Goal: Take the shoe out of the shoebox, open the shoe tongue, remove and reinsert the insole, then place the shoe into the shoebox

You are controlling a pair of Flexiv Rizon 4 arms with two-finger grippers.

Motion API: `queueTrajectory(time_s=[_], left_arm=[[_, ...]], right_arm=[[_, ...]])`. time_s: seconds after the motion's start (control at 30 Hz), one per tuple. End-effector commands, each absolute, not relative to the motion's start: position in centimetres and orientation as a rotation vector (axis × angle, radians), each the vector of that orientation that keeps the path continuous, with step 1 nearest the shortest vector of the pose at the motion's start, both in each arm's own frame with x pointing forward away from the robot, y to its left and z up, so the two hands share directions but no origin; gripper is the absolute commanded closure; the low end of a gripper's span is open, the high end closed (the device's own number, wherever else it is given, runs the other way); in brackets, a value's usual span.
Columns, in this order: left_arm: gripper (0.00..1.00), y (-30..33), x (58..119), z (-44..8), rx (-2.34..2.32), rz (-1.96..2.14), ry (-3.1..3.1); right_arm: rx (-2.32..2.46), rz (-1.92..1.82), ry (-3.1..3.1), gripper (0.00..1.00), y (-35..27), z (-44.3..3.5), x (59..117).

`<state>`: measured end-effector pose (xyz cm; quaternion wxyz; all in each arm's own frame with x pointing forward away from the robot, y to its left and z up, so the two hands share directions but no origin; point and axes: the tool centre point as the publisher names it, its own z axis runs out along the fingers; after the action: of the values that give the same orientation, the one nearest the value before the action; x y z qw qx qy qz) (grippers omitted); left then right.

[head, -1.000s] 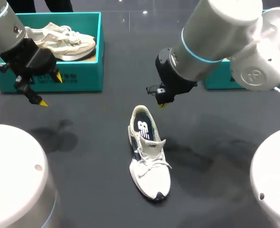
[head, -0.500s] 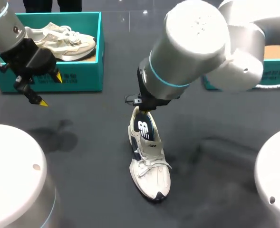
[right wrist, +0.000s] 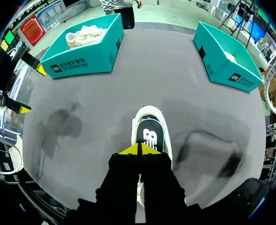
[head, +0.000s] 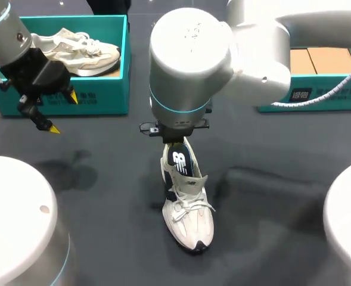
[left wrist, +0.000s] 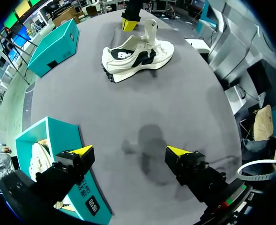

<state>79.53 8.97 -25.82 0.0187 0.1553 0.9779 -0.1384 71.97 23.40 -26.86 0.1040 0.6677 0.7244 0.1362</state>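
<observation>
A white sneaker (head: 188, 205) with a dark insole (head: 180, 161) lies on the dark table, toe toward me, its tongue raised. My right arm comes over it, and its wrist hides the gripper in the head view. In the right wrist view the right gripper (right wrist: 140, 150) is shut, tips together, right over the heel opening of the sneaker (right wrist: 149, 126), with nothing seen between them. My left gripper (head: 63, 112) hangs open in front of the left teal shoebox (head: 68, 98), far from the sneaker (left wrist: 138, 54). Its tips (left wrist: 129, 151) hold nothing.
The left shoebox holds another pale shoe (head: 74, 50). A second teal shoebox (head: 318, 95) with cardboard inside stands at the back right. White round arm bases (head: 20, 214) fill both front corners. Bare table lies on either side of the sneaker.
My right arm has swung left, bringing its shut gripper from right of the heel to over the heel opening. The left arm and the sneaker have not moved.
</observation>
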Motion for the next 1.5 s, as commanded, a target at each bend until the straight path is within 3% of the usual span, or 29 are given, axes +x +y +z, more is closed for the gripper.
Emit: queueTrajectory(time_s=[0.03, 0.83, 1.5], left_arm=[[0.0, 9.0, 79.5, -25.8, 0.481, -0.425, 3.037], [0.0, 9.0, 79.5, -25.8, 0.481, -0.425, 3.037], [0.0, 9.0, 79.5, -25.8, 0.481, -0.425, 3.037]], right_arm=[[1.919, 0.328, 1.962, 1.0, 24.3, -29.5, 71.4], [1.823, 0.196, 1.976, 1.0, 19.7, -35.2, 73.0], [1.896, 0.201, 2.07, 1.0, 19.4, -39.5, 74.4]])
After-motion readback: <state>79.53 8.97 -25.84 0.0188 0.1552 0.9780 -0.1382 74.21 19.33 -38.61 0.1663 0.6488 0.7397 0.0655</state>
